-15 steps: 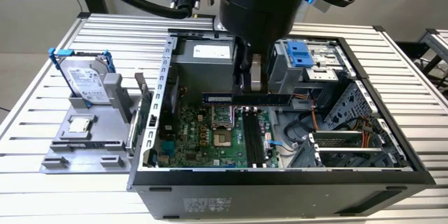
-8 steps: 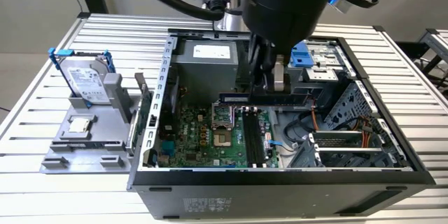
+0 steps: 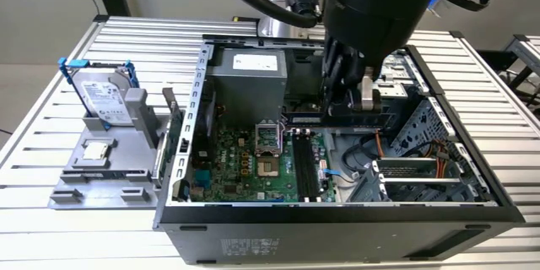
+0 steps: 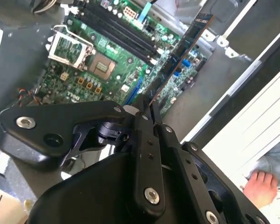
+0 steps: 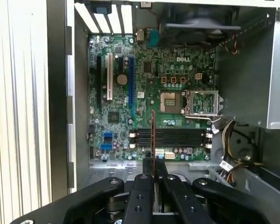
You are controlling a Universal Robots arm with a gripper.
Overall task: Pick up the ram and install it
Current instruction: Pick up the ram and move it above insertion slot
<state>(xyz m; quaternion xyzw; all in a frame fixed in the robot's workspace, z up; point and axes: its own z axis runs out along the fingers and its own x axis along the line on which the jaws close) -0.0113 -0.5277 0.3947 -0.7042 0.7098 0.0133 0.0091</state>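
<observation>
Gripper (image 3: 361, 107) pinched closed on ram (image 3: 331, 119), which is held edge-up in mid-air inside open case (image 3: 337, 219), above motherboard (image 3: 245, 156) slots (image 5: 170, 137), not yet seated.

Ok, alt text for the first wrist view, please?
The gripper is shut on the ram, held edge-on above the green motherboard, in front of its black memory slots and near the open processor socket.

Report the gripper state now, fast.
The gripper: shut on the ram, held above the motherboard.
</observation>
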